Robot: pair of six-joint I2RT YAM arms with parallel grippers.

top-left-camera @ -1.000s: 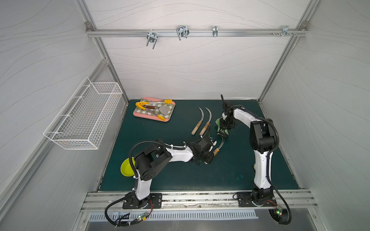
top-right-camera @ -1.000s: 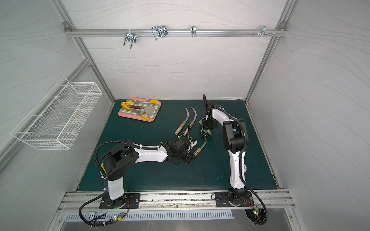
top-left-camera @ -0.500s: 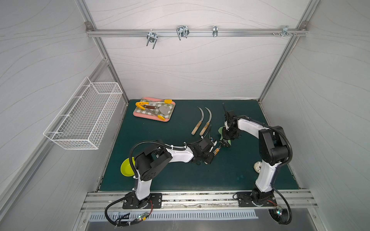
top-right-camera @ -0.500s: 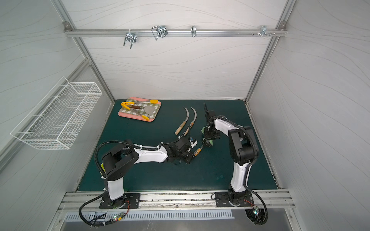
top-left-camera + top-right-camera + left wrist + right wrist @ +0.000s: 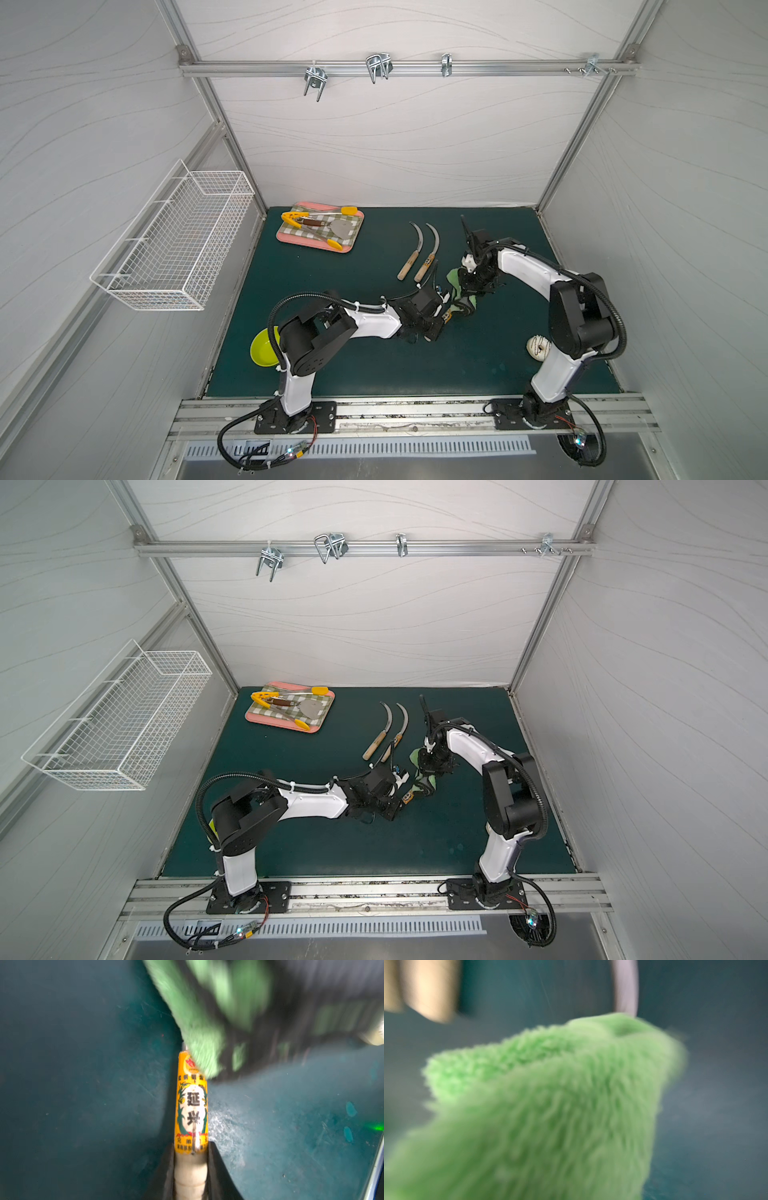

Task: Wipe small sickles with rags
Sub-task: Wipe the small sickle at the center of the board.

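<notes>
Green-matted tabletop (image 5: pixel 374 365) inside white walls noted first, with a lime bowl (image 5: pixel 259 353) near left. Found the left gripper (image 5: pixel 191 1147) at mid-table, fingers clamped tight on the pale handle of a labelled sickle (image 5: pixel 191 1109). Saw the green rag (image 5: pixel 460 297) covering its blade just beyond, pinched in the closed right gripper (image 5: pixel 474 283). Spotted two spare sickles (image 5: pixel 406 268) lying side by side farther back, and a pink tray (image 5: pixel 316 246) far left.
</notes>
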